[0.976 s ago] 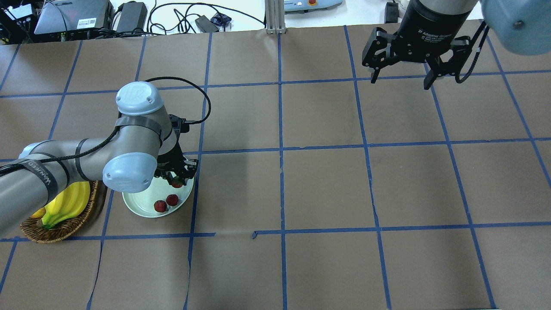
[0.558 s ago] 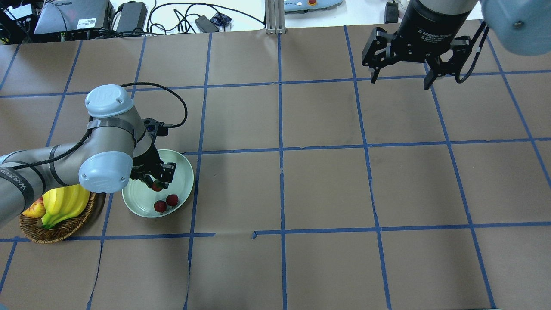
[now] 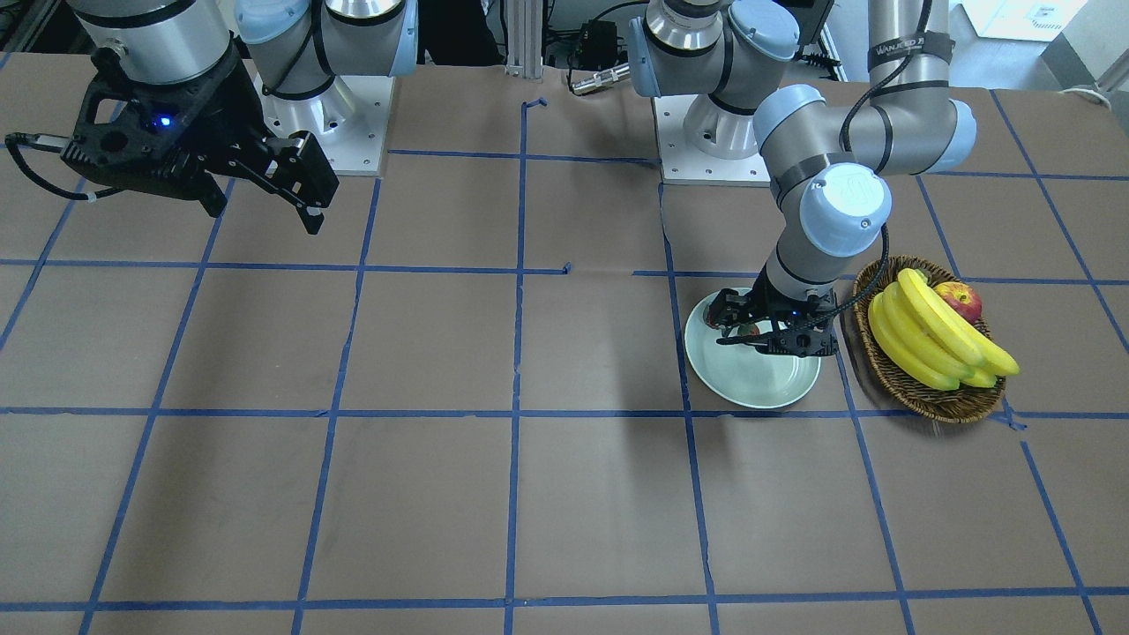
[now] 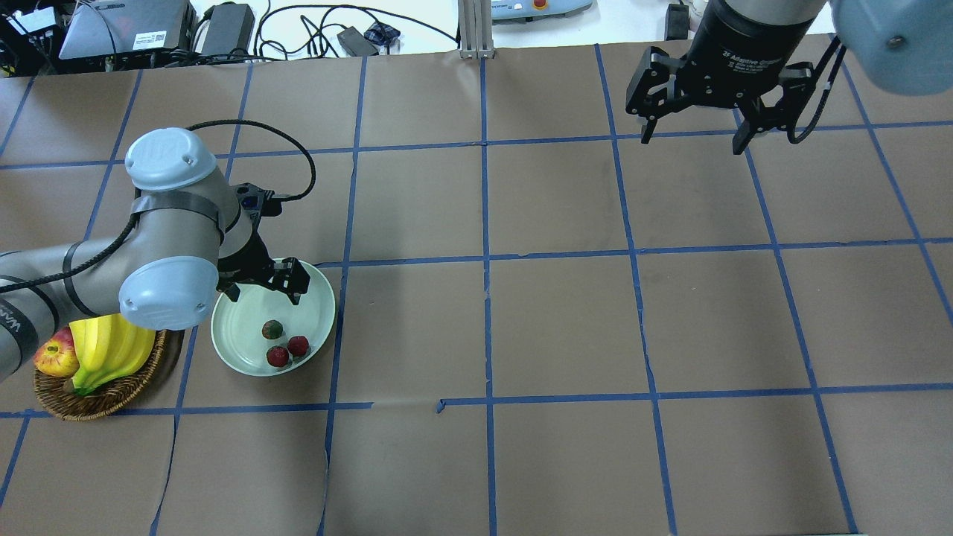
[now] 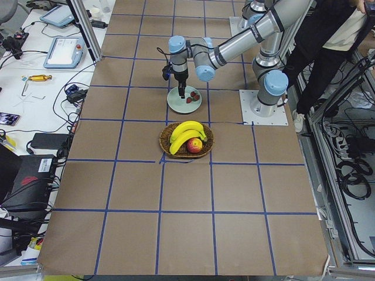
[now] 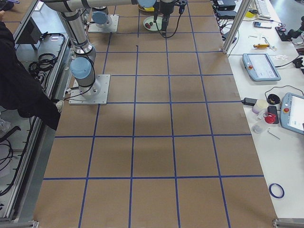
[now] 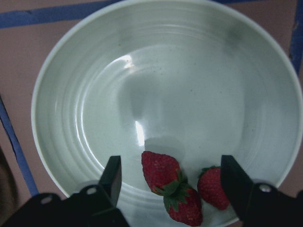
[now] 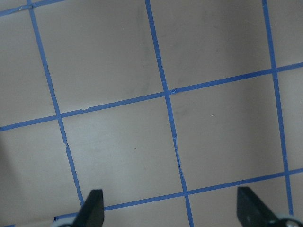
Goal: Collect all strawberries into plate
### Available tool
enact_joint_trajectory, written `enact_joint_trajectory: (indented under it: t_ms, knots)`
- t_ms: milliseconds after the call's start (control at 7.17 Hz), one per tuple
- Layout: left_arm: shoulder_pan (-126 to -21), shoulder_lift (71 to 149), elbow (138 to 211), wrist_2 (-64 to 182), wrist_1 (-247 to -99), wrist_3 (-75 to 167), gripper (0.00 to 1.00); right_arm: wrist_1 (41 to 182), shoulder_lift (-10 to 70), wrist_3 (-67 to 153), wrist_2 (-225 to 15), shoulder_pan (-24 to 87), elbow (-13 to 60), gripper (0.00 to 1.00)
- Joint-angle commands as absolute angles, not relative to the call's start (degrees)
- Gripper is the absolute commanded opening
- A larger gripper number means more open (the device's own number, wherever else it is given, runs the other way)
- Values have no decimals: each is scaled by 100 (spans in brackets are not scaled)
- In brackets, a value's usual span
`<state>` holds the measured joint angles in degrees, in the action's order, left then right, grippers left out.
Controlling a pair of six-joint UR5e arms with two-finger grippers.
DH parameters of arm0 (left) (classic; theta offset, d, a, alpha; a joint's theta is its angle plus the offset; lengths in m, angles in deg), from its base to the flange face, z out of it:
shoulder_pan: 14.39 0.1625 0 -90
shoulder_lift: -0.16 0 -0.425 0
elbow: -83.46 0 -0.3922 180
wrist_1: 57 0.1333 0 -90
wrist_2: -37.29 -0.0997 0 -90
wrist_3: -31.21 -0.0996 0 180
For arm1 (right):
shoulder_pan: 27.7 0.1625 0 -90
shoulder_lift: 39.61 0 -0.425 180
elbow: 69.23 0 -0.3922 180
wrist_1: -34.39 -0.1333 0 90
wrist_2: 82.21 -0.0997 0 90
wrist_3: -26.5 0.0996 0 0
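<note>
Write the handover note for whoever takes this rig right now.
Left gripper: open, empty, just above the plate.
Right gripper: open, empty, raised over bare table on the far side.
Strawberries: all three lie in the plate, two touching, one slightly apart.
Done: collection looks complete; no strawberry shows outside the plate.
Left: probably only lifting the left arm clear.

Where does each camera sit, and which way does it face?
Front-facing: across the table, facing robot; both arms.
Overhead: behind robot, looking down; left claw, right claw.
Exterior left: table's end; left arm nearest.
Exterior right: opposite end; right arm nearest.
Left wrist: down onto plate and strawberries; claw tips.
Right wrist: down onto table; claw tips.
Overhead and left wrist share the plate.
</note>
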<state>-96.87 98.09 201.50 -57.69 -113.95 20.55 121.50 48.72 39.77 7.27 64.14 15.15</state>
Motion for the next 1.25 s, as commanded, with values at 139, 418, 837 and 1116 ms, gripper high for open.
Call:
enact_joint_trajectory:
  t_ms: [139,418,837,1116]
  knots:
    - [-9981,9238,18908,-5447,-12626,2093,100,12131,4872,3978,727,6414,1515,100]
    - [-10148,9035,18140,-5159,-13398,2119,100,12122,4881,3978,727,6423,1515,100]
    - [-10334,8772,17523,-4824,-14109,2576,100,12122,4881,4021,735,6414,1515,100]
    - [-10281,8718,17522,-4892,-13927,2593,100,12219,4837,4030,753,6423,1524,100]
